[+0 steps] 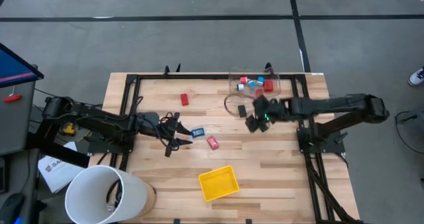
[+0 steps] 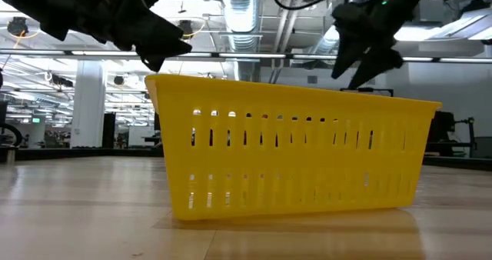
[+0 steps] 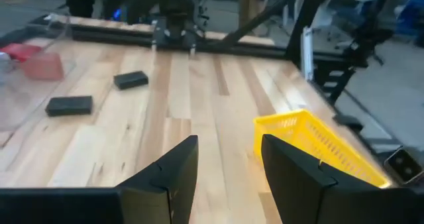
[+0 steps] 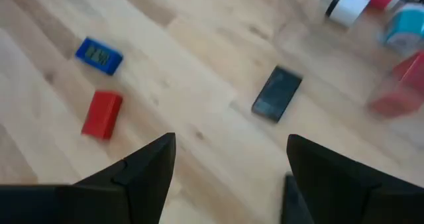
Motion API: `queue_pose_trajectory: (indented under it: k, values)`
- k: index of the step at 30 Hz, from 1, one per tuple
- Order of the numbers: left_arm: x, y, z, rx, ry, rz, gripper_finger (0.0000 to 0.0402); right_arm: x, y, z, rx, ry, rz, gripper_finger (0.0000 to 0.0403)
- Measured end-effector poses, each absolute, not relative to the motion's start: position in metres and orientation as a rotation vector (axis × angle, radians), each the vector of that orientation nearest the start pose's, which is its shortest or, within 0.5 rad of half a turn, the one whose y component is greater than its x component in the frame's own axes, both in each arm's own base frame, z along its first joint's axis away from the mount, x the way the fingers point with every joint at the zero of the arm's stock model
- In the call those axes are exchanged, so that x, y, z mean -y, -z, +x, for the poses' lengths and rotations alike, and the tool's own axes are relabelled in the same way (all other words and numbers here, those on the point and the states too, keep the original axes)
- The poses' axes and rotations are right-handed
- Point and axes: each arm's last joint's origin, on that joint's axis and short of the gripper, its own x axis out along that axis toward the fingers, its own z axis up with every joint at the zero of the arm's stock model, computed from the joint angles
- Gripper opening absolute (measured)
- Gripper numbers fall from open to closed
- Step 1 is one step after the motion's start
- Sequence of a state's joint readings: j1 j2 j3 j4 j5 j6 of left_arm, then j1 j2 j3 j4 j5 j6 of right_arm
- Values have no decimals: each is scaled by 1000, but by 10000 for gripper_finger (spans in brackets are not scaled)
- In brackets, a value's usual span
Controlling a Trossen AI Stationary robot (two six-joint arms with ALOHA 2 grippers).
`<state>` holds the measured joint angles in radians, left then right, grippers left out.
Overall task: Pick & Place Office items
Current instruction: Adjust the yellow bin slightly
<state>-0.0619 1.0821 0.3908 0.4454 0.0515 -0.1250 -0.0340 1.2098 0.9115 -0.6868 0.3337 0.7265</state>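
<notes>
Right gripper [image 1: 258, 120]: over the far-right part of the table, just beside the clear box [image 1: 255, 83]; jaws apart, nothing between them.
Nearest item: black piece [image 4: 277, 93], flat on the wood just ahead of the right jaws; its long axis runs slantwise to the gap, so I judge a wrist turn is needed before closing.
Second black piece [image 1: 252, 124]: almost under the right gripper in the high view.
Left gripper [image 1: 173, 132]: mid-table on the left, jaws apart, empty.
Its neighbours: blue piece [image 1: 197, 131] just beside its tips, red piece [image 1: 212, 142] a little further toward the tray.
Far red piece [image 1: 185, 99]: alone near the far edge, open wood all round.
Tray [image 1: 218, 183]: near edge, well apart from both grippers; path to it is bare wood.
Box contents: red, blue and white pieces, crowded.
Hazard: box wall close to the right gripper's side.
</notes>
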Motion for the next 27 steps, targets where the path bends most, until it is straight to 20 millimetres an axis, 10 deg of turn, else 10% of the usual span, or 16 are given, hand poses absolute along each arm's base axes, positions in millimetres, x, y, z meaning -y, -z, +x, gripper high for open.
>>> queue_pose_trajectory:
  k: [27]
  values:
    - [48,-195,212,-307,158,67,163,-154,-185,199,-602,655,506,281]
